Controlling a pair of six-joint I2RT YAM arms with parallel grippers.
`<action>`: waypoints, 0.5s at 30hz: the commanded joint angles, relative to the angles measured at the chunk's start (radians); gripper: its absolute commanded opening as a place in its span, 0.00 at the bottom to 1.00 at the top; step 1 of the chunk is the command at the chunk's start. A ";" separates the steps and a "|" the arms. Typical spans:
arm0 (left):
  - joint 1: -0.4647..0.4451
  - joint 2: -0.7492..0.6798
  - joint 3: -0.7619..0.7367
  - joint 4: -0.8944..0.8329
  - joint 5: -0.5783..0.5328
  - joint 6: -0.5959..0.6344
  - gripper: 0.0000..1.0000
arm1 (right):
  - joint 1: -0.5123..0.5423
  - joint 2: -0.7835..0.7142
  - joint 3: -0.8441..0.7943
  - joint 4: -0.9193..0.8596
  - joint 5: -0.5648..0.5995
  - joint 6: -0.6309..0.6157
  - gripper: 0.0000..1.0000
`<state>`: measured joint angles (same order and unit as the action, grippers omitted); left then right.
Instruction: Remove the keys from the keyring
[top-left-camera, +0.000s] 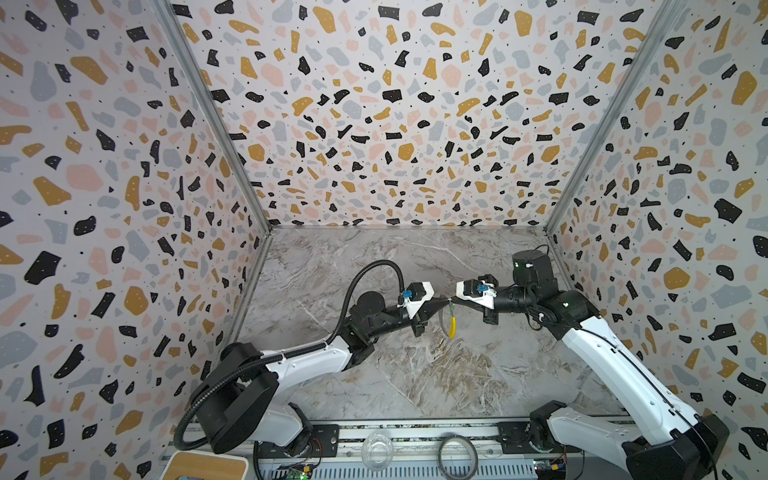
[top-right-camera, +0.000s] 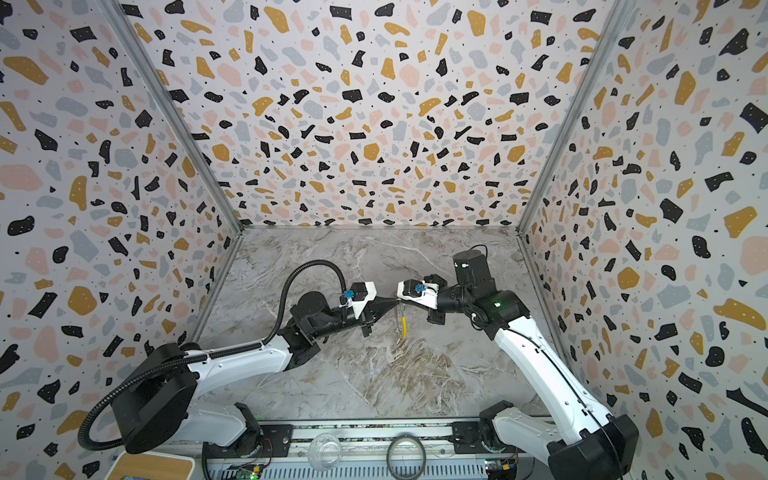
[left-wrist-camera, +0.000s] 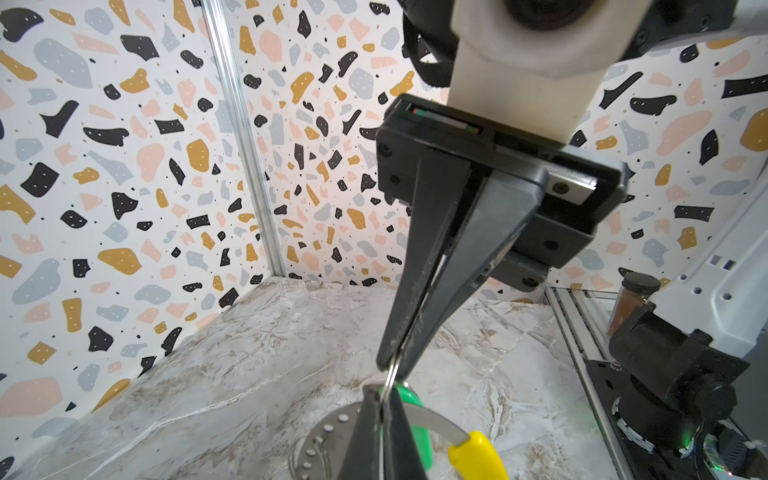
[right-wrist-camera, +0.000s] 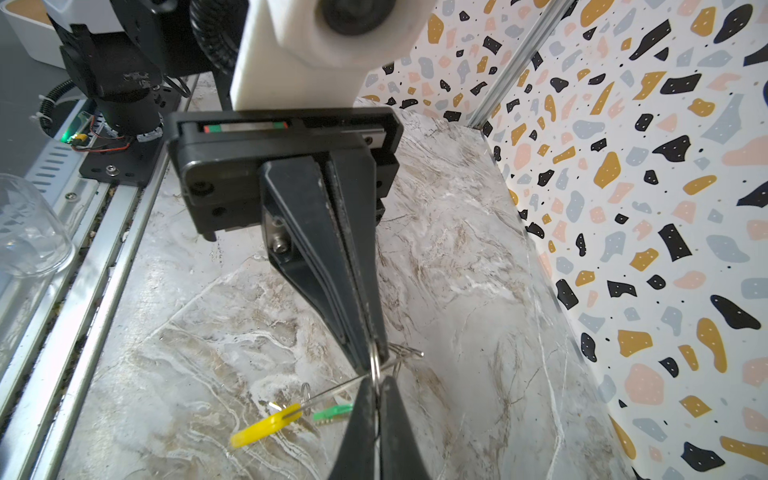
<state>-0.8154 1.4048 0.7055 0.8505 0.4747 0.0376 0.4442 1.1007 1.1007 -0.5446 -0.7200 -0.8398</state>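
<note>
Left gripper (left-wrist-camera: 380, 399) and right gripper (right-wrist-camera: 376, 384), tips meeting, both pinch the keyring (left-wrist-camera: 391, 376); 2 keys (right-wrist-camera: 332, 413) hang below.

**A robot test cell dressed up as a room**

From where I stand this is a lab rig, not a home. A left arm (top-left-camera: 307, 361) and a right arm (top-left-camera: 623, 365), both white-and-black machines, are bolted to an aluminium rail (top-left-camera: 415, 434) along the front of a marble-look counter (top-left-camera: 415, 386). Printed terrazzo panels (top-left-camera: 374, 104) held in bare metal posts (top-left-camera: 212, 104) box it in on three sides. An exposed circuit board (right-wrist-camera: 79, 139) with loose wires glows green beside one arm base.
</note>
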 joint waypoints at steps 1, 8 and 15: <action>-0.004 -0.036 0.089 -0.169 -0.040 0.124 0.23 | 0.003 0.009 0.044 -0.047 0.020 -0.004 0.00; -0.033 -0.108 0.157 -0.433 -0.187 0.358 0.31 | 0.005 0.034 0.076 -0.100 0.040 0.023 0.00; -0.091 -0.091 0.227 -0.575 -0.263 0.510 0.31 | 0.004 0.062 0.101 -0.129 0.036 0.026 0.00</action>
<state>-0.8856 1.3121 0.8909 0.3557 0.2684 0.4370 0.4454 1.1641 1.1542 -0.6384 -0.6769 -0.8276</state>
